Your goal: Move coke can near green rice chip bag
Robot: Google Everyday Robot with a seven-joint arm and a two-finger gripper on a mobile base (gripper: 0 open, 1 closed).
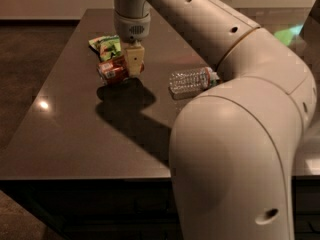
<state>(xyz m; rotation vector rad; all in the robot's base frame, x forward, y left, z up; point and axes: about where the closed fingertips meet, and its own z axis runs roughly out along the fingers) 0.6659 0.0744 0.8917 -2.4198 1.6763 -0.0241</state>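
Step in hand: the carry is at its end, with placement coming. The pincer hangs from the wrist just in front of the chip bag, toward the camera and slightly right of it. It looks clamped on the right end of the can: one pale finger crosses the can's side and the other is hidden behind it.

The can lies on its side in the grip, directly in front of the chip bag's near edge. I can't tell if can and bag touch, or if the can rests on the surface or hangs just above it. The shadow sits close under it, so it is low either way.

The can is already near the bag, so the goal is close to met. The next move calls for setting the can down if it isn't down, parting the fingers, and lifting straight up without dragging it. A can on its side may roll, so the release should be gentle and the bag not nudged.

The bottle lies on its side well to the right of the chip bag, out of the way. The arm passes above it.

Labels: the can is red with a white patch, and no lettering can be read. The bag is green with a yellow-orange edge and a printed picture, and no words can be read. The bottle is clear with a red band near the cap end, and no text can be made out.
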